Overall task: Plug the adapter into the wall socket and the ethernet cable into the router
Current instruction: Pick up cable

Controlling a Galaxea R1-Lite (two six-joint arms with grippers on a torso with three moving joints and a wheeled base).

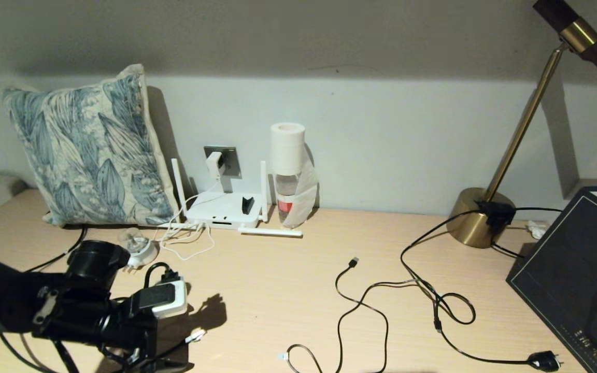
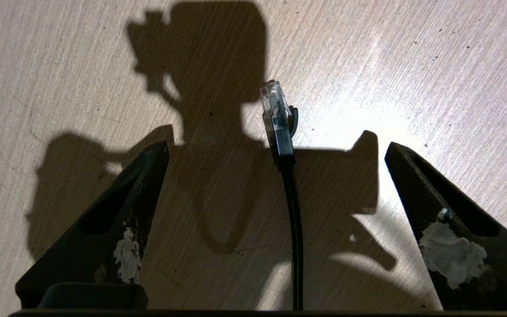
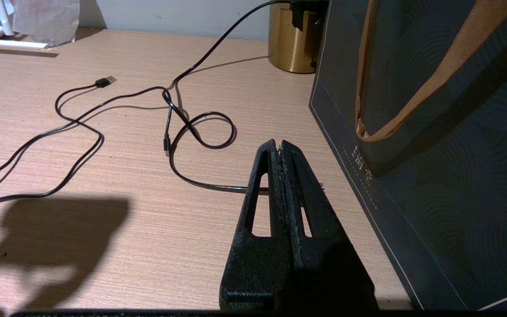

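Observation:
The white adapter sits against the grey wall socket, and its thin white cord runs down to the router. The router is a flat white box with upright antennas, standing below the socket. The ethernet cable lies on the table with its clear clip connector pointing away from my left wrist. My left gripper is open, with one finger on each side of the cable and neither touching it. In the head view the connector shows just right of my left arm. My right gripper is shut on nothing at the far right.
A leaf-print pillow leans left of the router, and a bottle under a paper roll stands right of it. A round travel plug, a thin USB cable and a black-plugged cord lie loose. The brass lamp base and a dark bag fill the right.

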